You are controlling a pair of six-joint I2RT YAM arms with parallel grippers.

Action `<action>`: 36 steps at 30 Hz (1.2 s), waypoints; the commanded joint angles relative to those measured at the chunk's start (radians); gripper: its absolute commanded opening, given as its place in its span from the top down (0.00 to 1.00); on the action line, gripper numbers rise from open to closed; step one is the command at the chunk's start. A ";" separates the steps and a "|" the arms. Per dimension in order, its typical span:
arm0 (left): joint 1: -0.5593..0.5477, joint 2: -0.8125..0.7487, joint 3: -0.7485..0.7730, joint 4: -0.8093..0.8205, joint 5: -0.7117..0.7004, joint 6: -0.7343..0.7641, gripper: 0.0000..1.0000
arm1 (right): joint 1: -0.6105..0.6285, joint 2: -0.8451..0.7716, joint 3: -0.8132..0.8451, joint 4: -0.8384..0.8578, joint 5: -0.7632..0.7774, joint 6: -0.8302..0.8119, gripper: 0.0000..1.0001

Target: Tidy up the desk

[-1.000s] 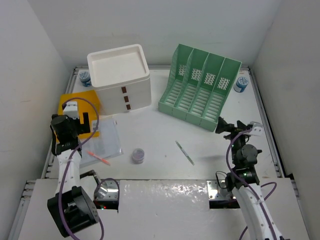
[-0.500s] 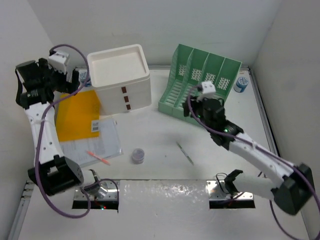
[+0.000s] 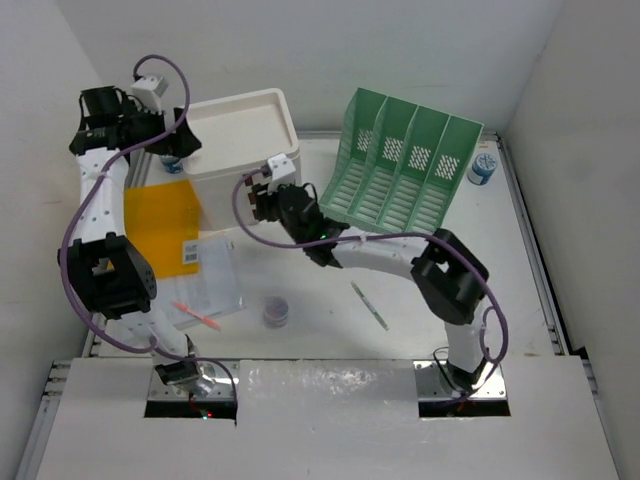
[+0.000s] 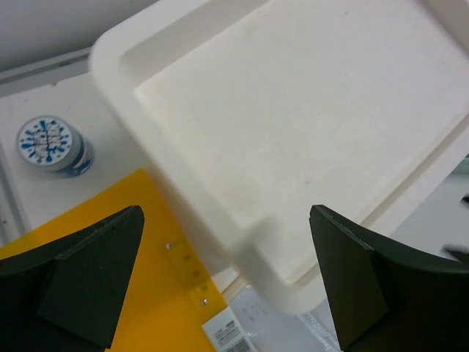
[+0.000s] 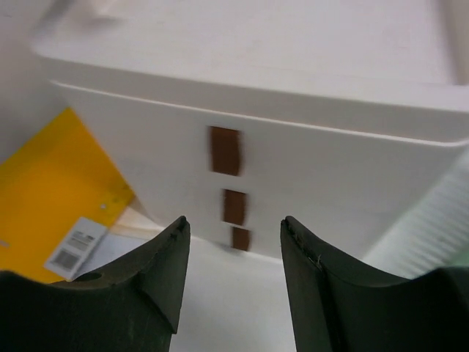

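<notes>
Right jaws apart before white drawer box (image 5: 293, 169), yellow folder (image 5: 51, 176) alongside

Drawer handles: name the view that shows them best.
Right wrist: all three brown handles face it, framed between its fingers. Top view: the right gripper partly hides them. Left wrist: only the box top.

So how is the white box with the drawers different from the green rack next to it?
The white drawer box has plain solid walls; the green rack is full of slots and holes. The box has a flat, tray-like top, while the rack is open on top and split into four compartments. The box shows three brown handles on its front; the rack shows none. Both stand at the far side of the desk.
</notes>
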 commanded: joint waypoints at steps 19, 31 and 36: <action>-0.080 -0.015 -0.253 0.369 -0.235 -0.200 0.06 | 0.072 0.395 0.414 0.256 0.368 0.028 0.77; -0.080 -0.020 -0.288 0.391 -0.254 -0.178 0.06 | 0.072 0.449 0.469 0.267 0.395 -0.046 1.00; -0.081 -0.042 -0.291 0.403 -0.277 -0.181 0.03 | 0.075 0.370 0.301 0.379 0.336 -0.089 1.00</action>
